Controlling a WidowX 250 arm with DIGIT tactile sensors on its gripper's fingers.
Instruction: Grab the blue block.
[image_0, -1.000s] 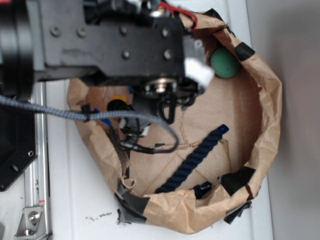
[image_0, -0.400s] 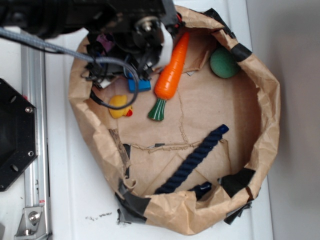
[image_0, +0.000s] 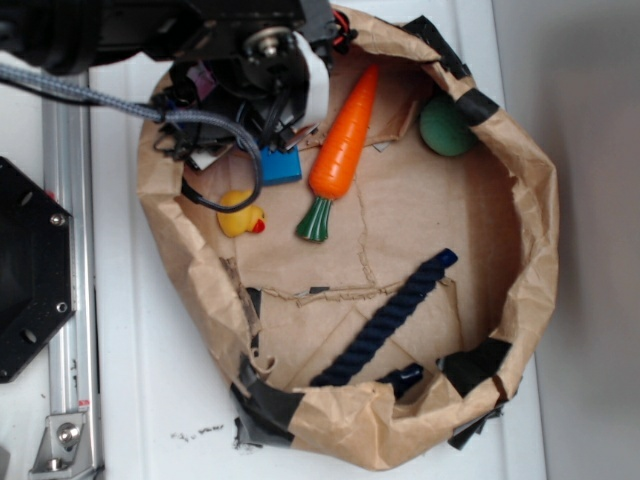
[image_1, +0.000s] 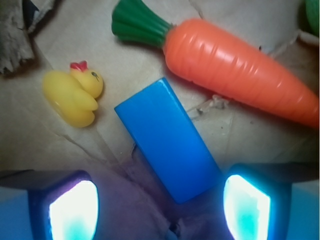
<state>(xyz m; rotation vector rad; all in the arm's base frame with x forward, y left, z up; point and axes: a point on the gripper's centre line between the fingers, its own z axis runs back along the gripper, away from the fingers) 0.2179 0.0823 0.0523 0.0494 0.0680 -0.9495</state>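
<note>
The blue block (image_1: 167, 142) lies flat on the brown paper floor of the paper bag basket (image_0: 535, 250), in its upper left part, set at a slant in the wrist view. Its lower end reaches in between the 2 fingertips (image_1: 75, 210) of the gripper (image_1: 160, 207), which stand wide apart, 1 at each lower corner of the wrist view, with nothing clamped between them. The block sits nearer the right fingertip than the left.

Just beside the block's upper corner runs the orange carrot (image_1: 235, 65), with a narrow strip of paper between the 2. The yellow duck (image_1: 75, 95) rests to the other side, apart from the block, with bare paper between.

In the exterior view the block (image_0: 281, 166) shows only partly under the dark arm and its cables, close to the bag's crumpled left wall. The carrot (image_0: 345, 145) slants toward the top rim. A green ball (image_0: 447, 125) sits by the upper right wall, and a dark navy rope (image_0: 385, 320) crosses the lower floor, well apart from the block.
</note>
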